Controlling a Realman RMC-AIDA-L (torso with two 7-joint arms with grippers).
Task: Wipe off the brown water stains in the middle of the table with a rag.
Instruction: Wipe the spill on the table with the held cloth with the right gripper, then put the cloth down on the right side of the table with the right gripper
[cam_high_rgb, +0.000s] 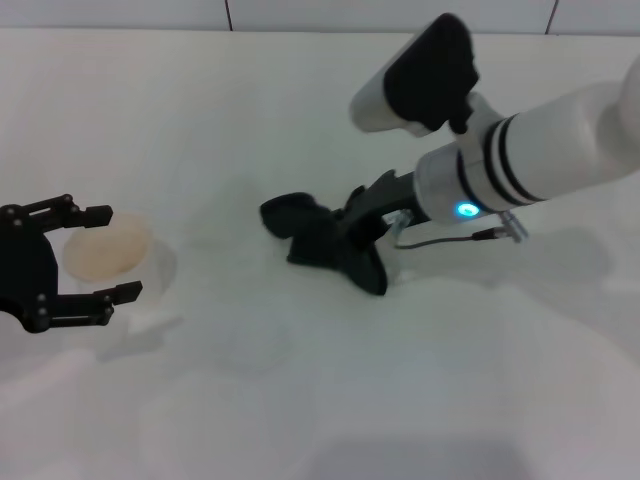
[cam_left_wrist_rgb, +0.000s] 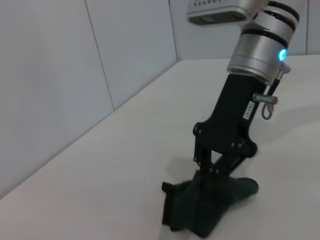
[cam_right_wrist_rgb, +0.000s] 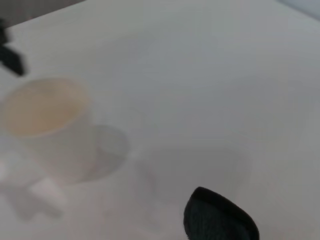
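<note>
Nearest in the head view, wide bare tabletop along the front edge, open room on every side. At the left edge, left gripper held raised with jaws spread wide, flanking a pale plastic cup with tan inside; contact with the cup not discernible. Mid-tabletop, black rag lying lumpy and pressed down under the right gripper, arm slanting in from the upper right with a blue light glowing on its wrist. Left wrist view, seen from the side: right gripper's black linkage bearing down onto the rag, jaws drawn narrow and buried in the folds, grip on the cloth apparent; grey tiled wall close beyond the tabletop's far edge. Right wrist view: only a dark corner of the rag, the cup well apart, bare surface between. No brown stain discernible in any view; possibly hidden under the cloth.
</note>
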